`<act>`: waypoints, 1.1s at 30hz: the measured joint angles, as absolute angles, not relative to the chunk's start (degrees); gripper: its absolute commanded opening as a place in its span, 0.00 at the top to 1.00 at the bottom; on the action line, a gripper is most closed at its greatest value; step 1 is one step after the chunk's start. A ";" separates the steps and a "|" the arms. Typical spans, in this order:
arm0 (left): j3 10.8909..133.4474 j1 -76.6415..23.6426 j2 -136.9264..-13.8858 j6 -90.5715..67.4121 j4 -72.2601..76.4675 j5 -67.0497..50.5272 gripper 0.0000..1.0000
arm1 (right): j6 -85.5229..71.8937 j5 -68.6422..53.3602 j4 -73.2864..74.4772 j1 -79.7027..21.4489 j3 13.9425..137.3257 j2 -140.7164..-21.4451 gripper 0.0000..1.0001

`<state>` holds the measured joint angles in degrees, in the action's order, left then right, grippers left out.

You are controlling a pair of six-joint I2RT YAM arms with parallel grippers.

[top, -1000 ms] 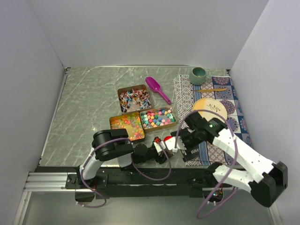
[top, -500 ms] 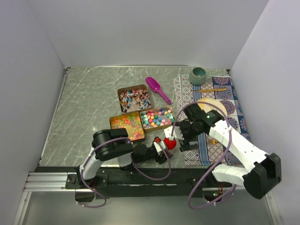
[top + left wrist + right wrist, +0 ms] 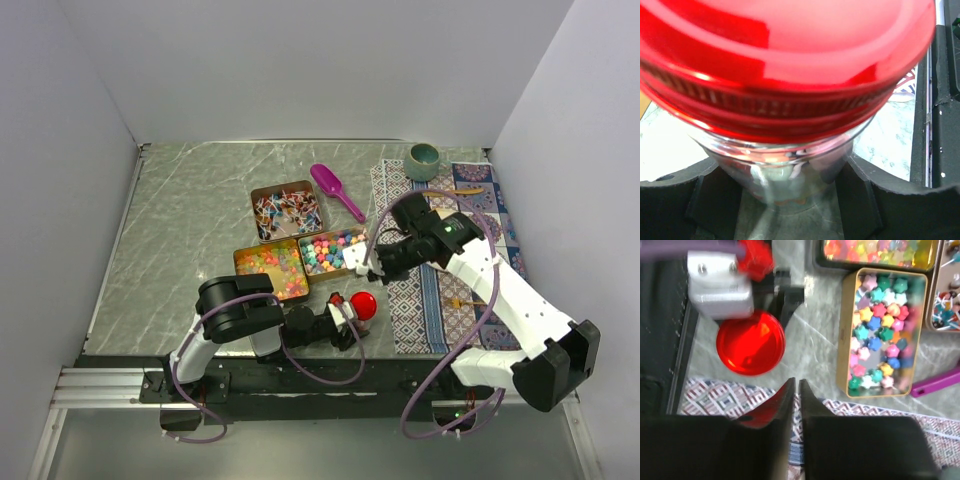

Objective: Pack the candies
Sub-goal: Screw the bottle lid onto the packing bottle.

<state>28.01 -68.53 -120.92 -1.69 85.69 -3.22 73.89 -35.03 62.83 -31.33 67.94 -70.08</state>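
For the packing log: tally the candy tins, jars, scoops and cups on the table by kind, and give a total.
Candy tins: 3 (wrapped-sweets tin, jelly tin, pastel tin)
Red-lidded jar: 1
Purple scoop: 1
Teal cup: 1
Total: 6

Nothing legible is noted in any view. No text, label, brand, number or sign can be read on the glossy red round metal lid (image 3: 790,45) of the clear glass jar (image 3: 785,175). On the blue-and-white patterned cloth mat (image 3: 395,200) only woven ornament is seen.
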 measured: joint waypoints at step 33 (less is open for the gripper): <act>28.16 -68.40 -121.08 -1.61 85.69 -3.64 0.99 | 66.52 -31.88 58.19 -36.10 62.13 -71.59 1.00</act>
